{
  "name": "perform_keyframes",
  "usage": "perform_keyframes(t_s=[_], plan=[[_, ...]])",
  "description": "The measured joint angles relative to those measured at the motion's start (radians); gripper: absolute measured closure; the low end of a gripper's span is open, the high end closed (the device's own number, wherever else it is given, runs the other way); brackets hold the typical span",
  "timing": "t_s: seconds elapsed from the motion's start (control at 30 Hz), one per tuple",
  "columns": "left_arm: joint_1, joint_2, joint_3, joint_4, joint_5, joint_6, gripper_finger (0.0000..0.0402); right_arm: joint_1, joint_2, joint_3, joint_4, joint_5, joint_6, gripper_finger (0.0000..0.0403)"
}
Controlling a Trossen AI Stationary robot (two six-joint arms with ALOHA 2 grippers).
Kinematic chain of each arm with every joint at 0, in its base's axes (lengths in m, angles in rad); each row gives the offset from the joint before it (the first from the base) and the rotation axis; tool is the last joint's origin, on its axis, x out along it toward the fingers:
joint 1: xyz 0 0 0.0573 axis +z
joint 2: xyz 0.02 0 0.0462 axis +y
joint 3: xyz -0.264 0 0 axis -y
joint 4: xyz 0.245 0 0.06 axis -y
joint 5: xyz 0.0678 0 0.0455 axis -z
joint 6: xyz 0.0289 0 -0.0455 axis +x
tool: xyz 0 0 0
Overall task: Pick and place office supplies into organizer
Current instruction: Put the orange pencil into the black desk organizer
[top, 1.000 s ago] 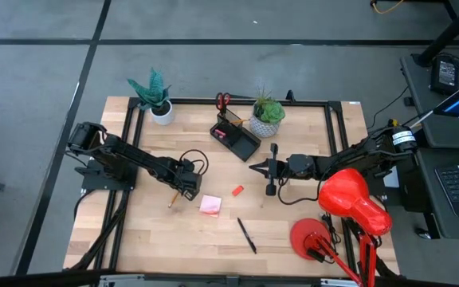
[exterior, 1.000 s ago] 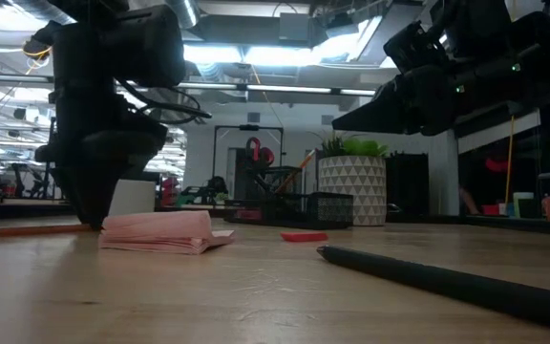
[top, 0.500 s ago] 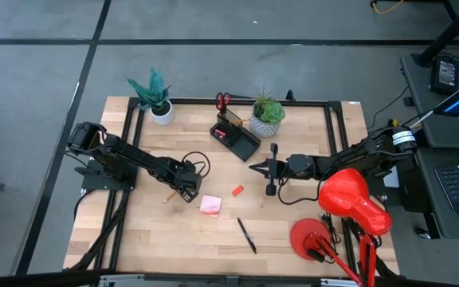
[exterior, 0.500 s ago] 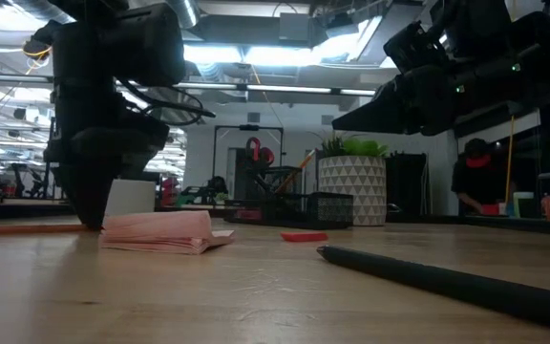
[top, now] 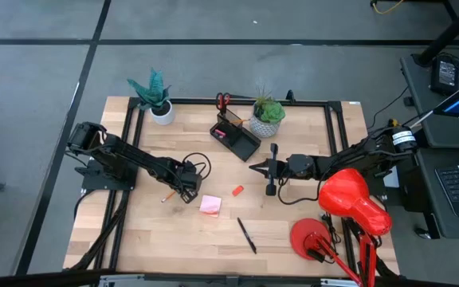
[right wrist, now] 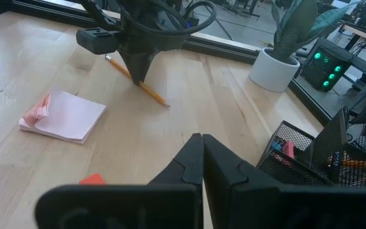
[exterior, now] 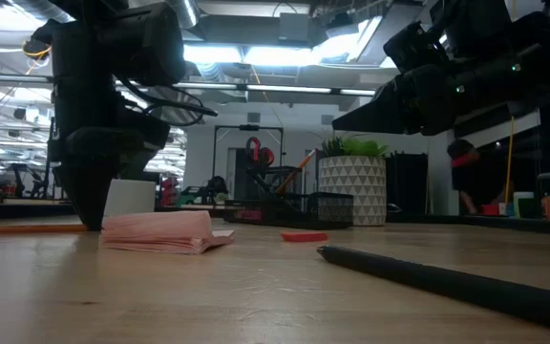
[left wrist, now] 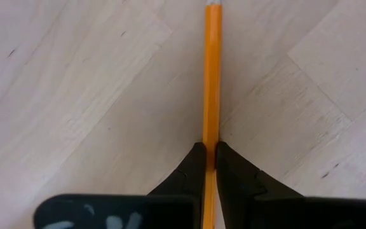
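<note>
I see my left hand [left wrist: 210, 147] lowered to the light wooden desk [top: 293, 231], its two dark fingers pinched onto the slim orange-yellow pencil [left wrist: 211, 76], which lies flat and runs straight out ahead of the fingertips. The pink square sticky-note pad [top: 210, 205] sits just beside that hand. My right hand [right wrist: 202, 143] hovers closed and empty, with the black mesh organizer tray [top: 236, 135] near it, beyond its tips.

text: none legible | labels: none legible | brands: none; numbers: none; signs: none
</note>
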Motion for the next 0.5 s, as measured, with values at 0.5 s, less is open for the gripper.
perform_keyframes(t_s=[0.5], plan=[[0.0, -0.092, 0.057, -0.001, -0.036, 0.253, 0.0384, 0.0, 0.0, 0.0, -0.013, 0.0, 0.007, 0.0395]])
